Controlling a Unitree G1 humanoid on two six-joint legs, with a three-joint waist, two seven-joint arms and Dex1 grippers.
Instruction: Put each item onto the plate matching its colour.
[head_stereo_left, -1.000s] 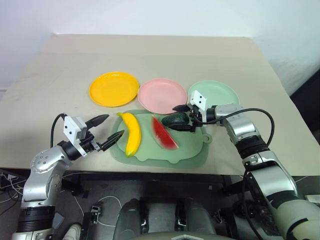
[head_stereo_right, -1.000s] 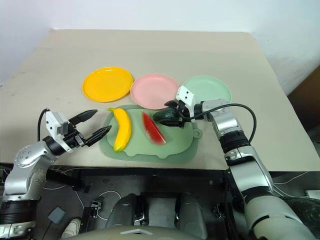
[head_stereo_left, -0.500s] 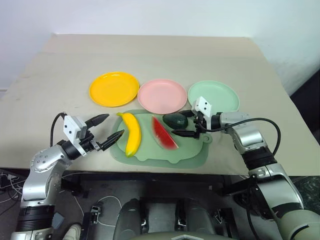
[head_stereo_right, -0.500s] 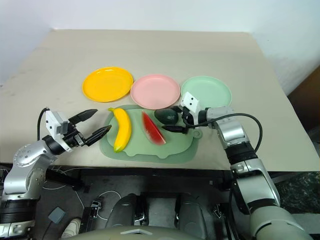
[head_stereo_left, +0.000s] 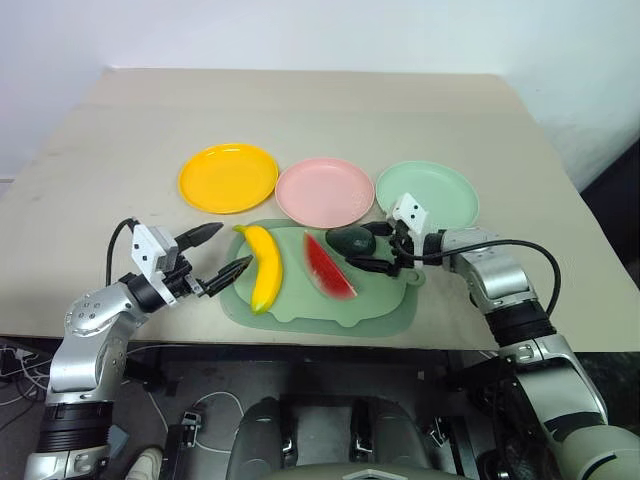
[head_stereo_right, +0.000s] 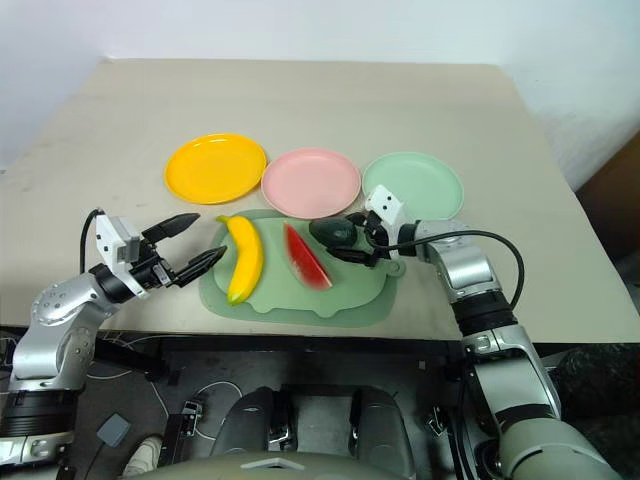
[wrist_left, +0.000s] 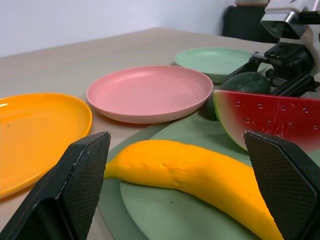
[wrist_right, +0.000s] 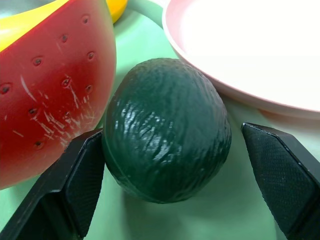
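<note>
On the pale green mat (head_stereo_left: 330, 305) lie a yellow banana (head_stereo_left: 262, 266), a red watermelon wedge (head_stereo_left: 328, 267) and a dark green avocado (wrist_right: 167, 130). My right gripper (head_stereo_left: 357, 246) is open and straddles the avocado. One finger (wrist_right: 82, 175) is right beside the avocado and the other finger (wrist_right: 282, 170) stands apart from it. My left gripper (head_stereo_left: 230, 246) is open with nothing in it, just left of the banana's upper end. Behind the mat sit the orange-yellow plate (head_stereo_left: 228, 178), the pink plate (head_stereo_left: 324, 192) and the mint green plate (head_stereo_left: 428, 190), all bare.
The beige table (head_stereo_left: 300, 100) stretches far behind the plates. Its front edge runs just below the mat. A black cable (head_stereo_left: 520, 245) loops over my right forearm.
My right forearm has swung to the right and lower, and its wrist has tipped down, with the fingers still on either side of the avocado. The items have stayed put and my left gripper has shifted slightly up and to the right.
</note>
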